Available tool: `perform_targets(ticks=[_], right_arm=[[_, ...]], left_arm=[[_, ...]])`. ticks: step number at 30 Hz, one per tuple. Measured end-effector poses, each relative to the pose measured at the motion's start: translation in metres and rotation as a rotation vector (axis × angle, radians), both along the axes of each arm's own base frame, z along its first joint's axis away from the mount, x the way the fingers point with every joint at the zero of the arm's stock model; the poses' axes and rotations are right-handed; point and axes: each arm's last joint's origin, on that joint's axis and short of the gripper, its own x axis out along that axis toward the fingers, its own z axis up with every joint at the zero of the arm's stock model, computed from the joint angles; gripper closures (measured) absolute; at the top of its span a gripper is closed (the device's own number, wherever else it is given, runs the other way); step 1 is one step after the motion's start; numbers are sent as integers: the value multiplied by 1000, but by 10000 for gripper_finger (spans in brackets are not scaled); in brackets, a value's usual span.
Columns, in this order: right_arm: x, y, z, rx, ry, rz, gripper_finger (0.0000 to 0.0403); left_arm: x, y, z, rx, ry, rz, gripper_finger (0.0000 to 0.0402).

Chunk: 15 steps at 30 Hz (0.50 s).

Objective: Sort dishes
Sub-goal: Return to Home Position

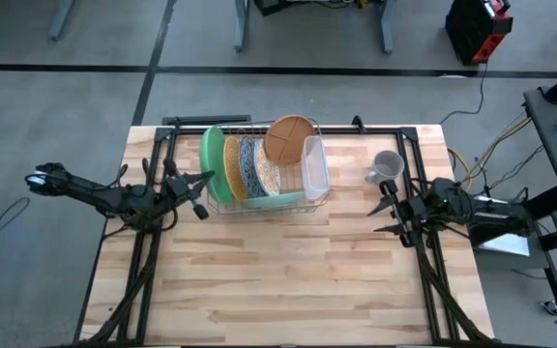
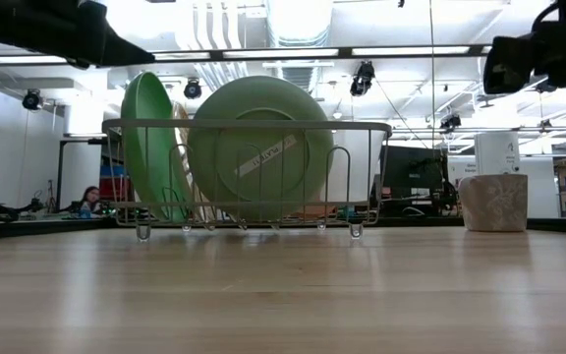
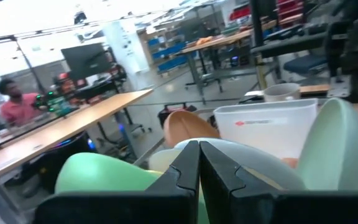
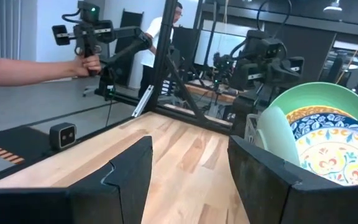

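Left gripper [image 3: 199,167] was closed on nothing; right gripper [image 4: 189,163] stood open. Silver wire dish rack [image 2: 247,124], just beside left gripper, held large bright green round plate [image 1: 211,159], gold speckled plate, blue-and-white patterned plate, white floral plate [image 4: 334,155], pale teal plate [image 2: 258,147] and brown divided plate [image 1: 291,138].

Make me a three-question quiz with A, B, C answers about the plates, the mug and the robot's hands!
1. Where is the small grey mug? A. on the floor B. on the wooden table, beside the wire dish rack C. on a plate
2. How many round plates stand in the rack? A. two B. three C. six
3. How is the right gripper? A. open and empty B. shut on a plate C. shut on the mug
Answers: B, it stands on the table right of the rack. C, bright green, gold speckled, blue-and-white patterned, floral white, pale teal, brown divided. A, its fingers are spread apart around nothing.
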Motion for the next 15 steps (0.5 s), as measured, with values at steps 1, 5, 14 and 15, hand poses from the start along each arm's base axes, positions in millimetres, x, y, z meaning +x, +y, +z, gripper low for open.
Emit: perform_targets(ticks=[1,5,14,15], right_arm=[[0,0,-1,0,2,3,204],[1,0,-6,-9,17,19,204],[1,0,-7,-19,17,16,204],[1,0,-7,-19,17,16,204]], left_arm=[[0,1,0,3,3,9,401],[-1,4,0,16,14,53,401],[-5,12,2,26,22,224,401],[-7,14,2,23,21,274,401]])
